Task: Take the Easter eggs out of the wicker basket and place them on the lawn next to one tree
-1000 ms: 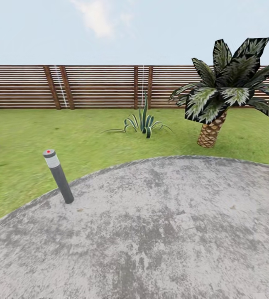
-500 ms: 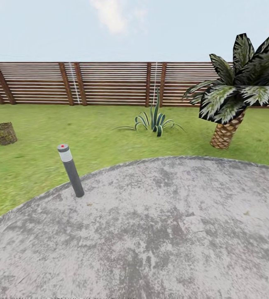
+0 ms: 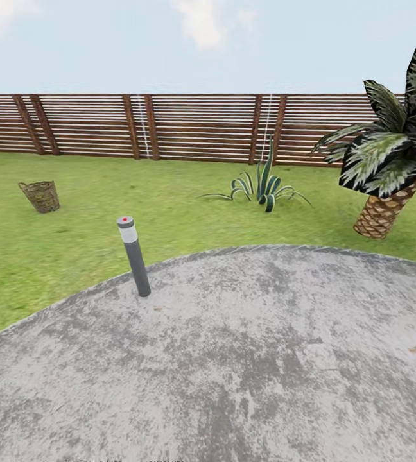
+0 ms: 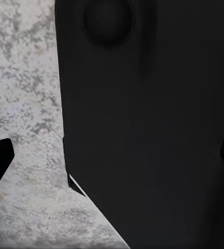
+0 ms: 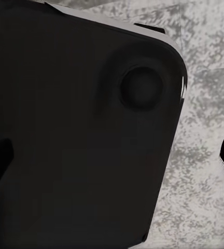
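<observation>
Both grippers' jaws are too dark to judge as spread or pressed together, we're on the approach, the wicker basket (image 3: 40,195) sits far left on the lawn (image 3: 73,244) beyond the patio (image 3: 246,359), so driving there comes next.

no readable text, labels or signs anywhere

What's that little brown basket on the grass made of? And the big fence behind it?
The wicker basket looks like woven brown wicker, from its mottled, crisscross surface. The fence seems wooden: matte reddish-brown horizontal slats on thicker slanted posts.
</observation>
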